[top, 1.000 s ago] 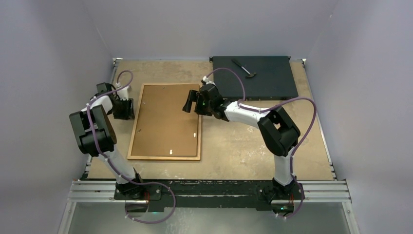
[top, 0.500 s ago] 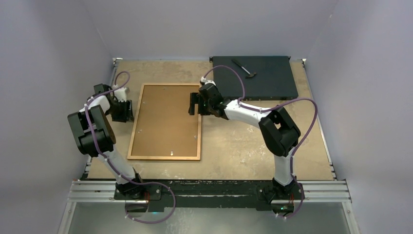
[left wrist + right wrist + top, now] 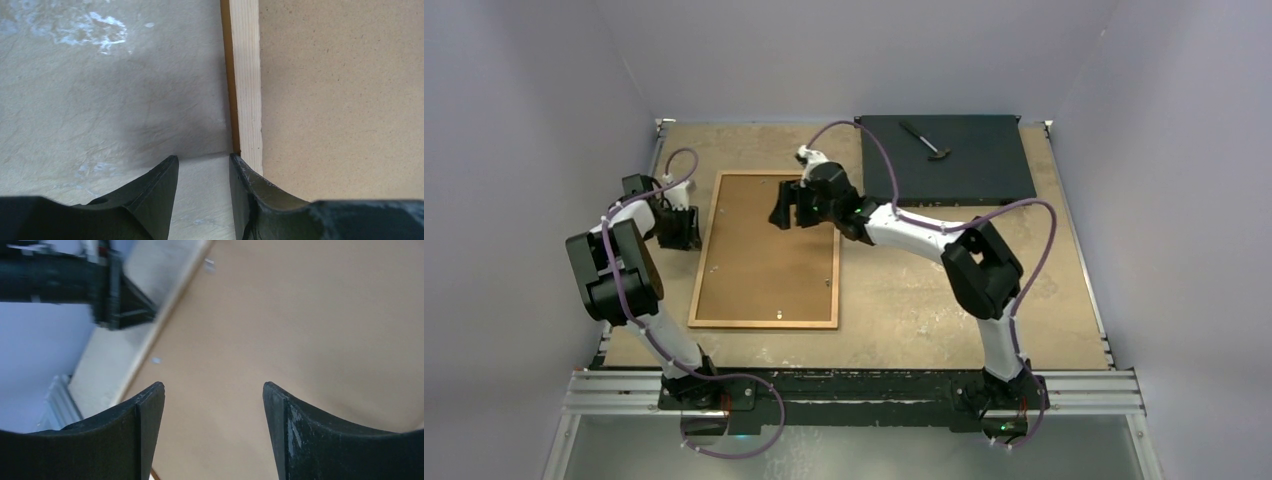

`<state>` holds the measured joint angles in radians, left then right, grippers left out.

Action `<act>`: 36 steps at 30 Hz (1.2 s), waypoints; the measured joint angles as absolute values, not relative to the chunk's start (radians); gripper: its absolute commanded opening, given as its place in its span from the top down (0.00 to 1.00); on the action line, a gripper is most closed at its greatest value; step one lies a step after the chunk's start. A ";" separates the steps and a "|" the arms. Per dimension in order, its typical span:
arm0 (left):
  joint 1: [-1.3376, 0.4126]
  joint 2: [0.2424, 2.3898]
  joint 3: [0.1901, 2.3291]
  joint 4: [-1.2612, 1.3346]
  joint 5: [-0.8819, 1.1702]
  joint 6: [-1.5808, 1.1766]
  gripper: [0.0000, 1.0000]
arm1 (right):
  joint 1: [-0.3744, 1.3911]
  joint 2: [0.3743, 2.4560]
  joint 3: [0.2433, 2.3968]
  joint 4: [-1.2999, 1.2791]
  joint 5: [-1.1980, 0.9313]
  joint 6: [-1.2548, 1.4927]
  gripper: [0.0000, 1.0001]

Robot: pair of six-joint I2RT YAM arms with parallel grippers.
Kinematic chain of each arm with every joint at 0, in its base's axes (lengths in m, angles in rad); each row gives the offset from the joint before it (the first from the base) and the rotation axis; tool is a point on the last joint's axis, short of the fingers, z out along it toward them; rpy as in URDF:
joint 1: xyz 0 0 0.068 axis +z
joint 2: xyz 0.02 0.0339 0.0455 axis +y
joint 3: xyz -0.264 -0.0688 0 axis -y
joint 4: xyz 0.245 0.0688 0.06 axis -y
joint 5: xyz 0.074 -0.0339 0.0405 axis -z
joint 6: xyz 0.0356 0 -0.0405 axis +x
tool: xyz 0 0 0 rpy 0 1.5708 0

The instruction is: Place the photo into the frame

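Tan table (image 3: 924, 290) | frame (image 3: 764, 323) centre-left, backing board (image 3: 754, 260) inside, photo unseen | left gripper (image 3: 202, 157) half open, right gripper (image 3: 212, 385) wide, both empty | step: likely closing back | next: press board flat

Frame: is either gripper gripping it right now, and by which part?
Nothing is held. The left gripper is open beside the frame, at its left rail, only table between its jaws; the right gripper is open above the backing board.
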<state>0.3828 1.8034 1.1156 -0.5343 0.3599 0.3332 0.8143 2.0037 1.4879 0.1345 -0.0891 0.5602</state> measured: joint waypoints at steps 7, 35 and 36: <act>0.368 1.776 1.085 -0.545 0.384 0.339 0.59 | 0.905 2.187 1.664 0.308 -0.201 0.534 0.22; 0.384 1.804 1.119 -0.643 0.477 0.468 0.61 | 1.043 2.338 1.688 0.386 -0.411 0.542 0.29; 0.384 1.805 1.118 -0.641 0.477 0.469 0.61 | 1.043 2.347 1.688 0.387 -0.411 0.543 0.30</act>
<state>0.3840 1.8046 1.1179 -0.6415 0.4770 0.4686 1.0431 2.3470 1.6882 0.3874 -0.4110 0.5434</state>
